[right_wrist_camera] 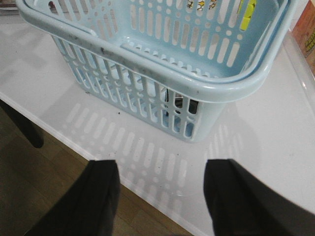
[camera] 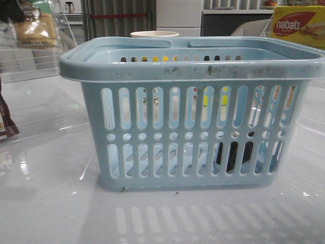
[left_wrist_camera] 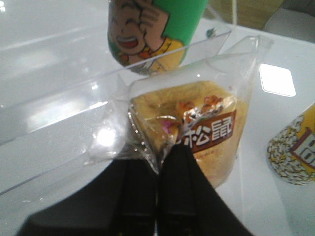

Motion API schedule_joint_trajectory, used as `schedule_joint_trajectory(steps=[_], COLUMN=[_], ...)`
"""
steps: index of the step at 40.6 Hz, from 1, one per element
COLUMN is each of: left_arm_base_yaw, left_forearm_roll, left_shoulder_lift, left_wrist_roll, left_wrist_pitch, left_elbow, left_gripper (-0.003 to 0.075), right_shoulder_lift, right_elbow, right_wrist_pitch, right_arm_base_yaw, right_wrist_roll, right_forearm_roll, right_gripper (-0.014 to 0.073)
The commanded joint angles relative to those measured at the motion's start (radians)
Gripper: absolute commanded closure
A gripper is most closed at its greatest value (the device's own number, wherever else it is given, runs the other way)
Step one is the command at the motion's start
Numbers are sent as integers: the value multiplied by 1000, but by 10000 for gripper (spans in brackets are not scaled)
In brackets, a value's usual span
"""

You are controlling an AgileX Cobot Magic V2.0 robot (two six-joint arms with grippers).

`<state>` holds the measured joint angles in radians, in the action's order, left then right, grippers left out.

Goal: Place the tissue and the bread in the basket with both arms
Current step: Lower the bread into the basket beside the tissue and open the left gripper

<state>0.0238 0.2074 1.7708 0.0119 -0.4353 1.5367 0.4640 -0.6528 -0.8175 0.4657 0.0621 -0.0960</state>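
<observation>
Tissue (camera: 234,155) is in the basket (camera: 193,66), at its right end: half done. Left hand (left_wrist_camera: 158,162) clamped on bread (left_wrist_camera: 189,130), held up beyond the basket's far-left corner; drop-in is left. Right hand (right_wrist_camera: 161,196) apart, empty, above the near bench (right_wrist_camera: 275,147) edge.

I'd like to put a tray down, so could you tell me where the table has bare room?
The white table is bare in front of the basket, up to its near edge. Inside, the basket floor is mostly bare, with the tissue at the right. The back is crowded: nabati box, cup.
</observation>
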Motion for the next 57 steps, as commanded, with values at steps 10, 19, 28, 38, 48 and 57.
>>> schedule_joint_trajectory(steps=[10, 19, 28, 38, 48, 57], left_arm_base_yaw=[109, 274, 466, 602, 617, 617], left_forearm_roll=[16, 16, 16, 16, 18, 18], left_shoulder_lift=[-284, -349, -332, -242, -138, -130], left_wrist_roll=[122, 195, 280, 297, 297, 297], left_wrist_pitch=[-168, -267, -265, -270, -250, -252], left_elbow=[34, 32, 12, -16, -16, -16], left_gripper=[628, 628, 628, 628, 485, 183], right_shoulder_lift=[3, 3, 3, 3, 3, 3], right_elbow=[-27, -27, -27, -27, -27, -27], right_wrist_pitch=[65, 65, 65, 65, 65, 65], right_arm_base_yaw=[1, 1, 1, 1, 1, 1], right_wrist_roll=[7, 7, 7, 7, 7, 7], right_forearm_roll=[5, 5, 5, 5, 5, 5], right_gripper=[109, 109, 109, 109, 109, 109])
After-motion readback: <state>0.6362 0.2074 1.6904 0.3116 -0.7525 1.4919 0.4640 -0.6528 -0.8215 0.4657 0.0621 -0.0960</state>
